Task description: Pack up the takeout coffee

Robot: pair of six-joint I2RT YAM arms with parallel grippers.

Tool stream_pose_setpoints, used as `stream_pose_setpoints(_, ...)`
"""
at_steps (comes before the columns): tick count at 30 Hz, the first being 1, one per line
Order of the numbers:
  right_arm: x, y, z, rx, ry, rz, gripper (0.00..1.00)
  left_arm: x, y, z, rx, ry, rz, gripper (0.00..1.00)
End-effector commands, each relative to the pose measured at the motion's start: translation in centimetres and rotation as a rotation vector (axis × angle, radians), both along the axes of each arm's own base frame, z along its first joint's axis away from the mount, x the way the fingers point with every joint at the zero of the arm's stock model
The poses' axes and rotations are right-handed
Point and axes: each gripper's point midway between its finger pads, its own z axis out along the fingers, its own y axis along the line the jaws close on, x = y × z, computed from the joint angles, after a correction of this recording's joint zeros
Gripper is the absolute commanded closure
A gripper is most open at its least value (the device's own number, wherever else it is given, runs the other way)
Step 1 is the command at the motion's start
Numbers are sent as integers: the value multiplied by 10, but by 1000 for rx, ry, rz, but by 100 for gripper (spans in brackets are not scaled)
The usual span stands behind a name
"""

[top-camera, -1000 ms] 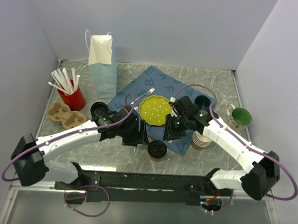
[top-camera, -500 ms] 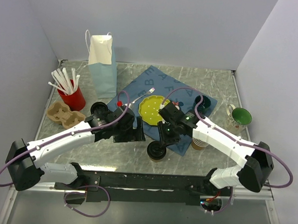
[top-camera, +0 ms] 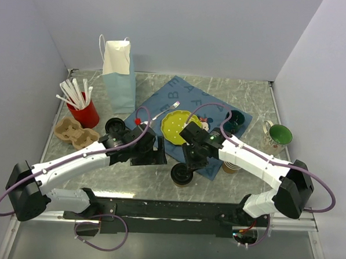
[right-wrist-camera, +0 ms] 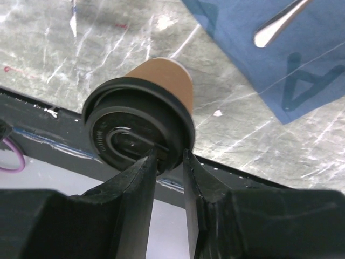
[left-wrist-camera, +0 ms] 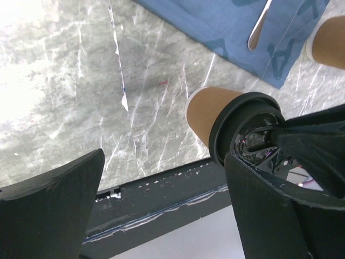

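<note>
The takeout coffee (top-camera: 181,174), a tan paper cup with a black lid, stands upright near the table's front edge. It also shows in the left wrist view (left-wrist-camera: 207,110) and the right wrist view (right-wrist-camera: 161,81). My right gripper (top-camera: 191,161) comes down on it from above. In the right wrist view its narrow jaws (right-wrist-camera: 170,152) pinch the lid's rim, one finger on the lid top and one outside. My left gripper (top-camera: 158,155) hangs just left of the cup. It stands wide open (left-wrist-camera: 161,216) with nothing between its fingers.
A blue cloth (top-camera: 186,98) holds a yellow plate (top-camera: 181,126) and a fork (top-camera: 168,109). A stack of lidless cups (top-camera: 232,163) stands right of the coffee. Further off are a paper bag (top-camera: 119,74), a red straw cup (top-camera: 87,114), a cardboard carrier (top-camera: 74,133), a loose black lid (top-camera: 115,126) and a green mug (top-camera: 276,135).
My right gripper came down from beside the plate onto the cup's lid. The left gripper opened wide and drew back to the left, away from the cup.
</note>
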Motion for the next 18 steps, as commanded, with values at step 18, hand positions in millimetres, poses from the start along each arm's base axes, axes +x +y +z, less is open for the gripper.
stream_pose_setpoints(18, -51, -96, 9, -138, 33, -227, 100, 26, 21, 39, -38, -181, 147, 1)
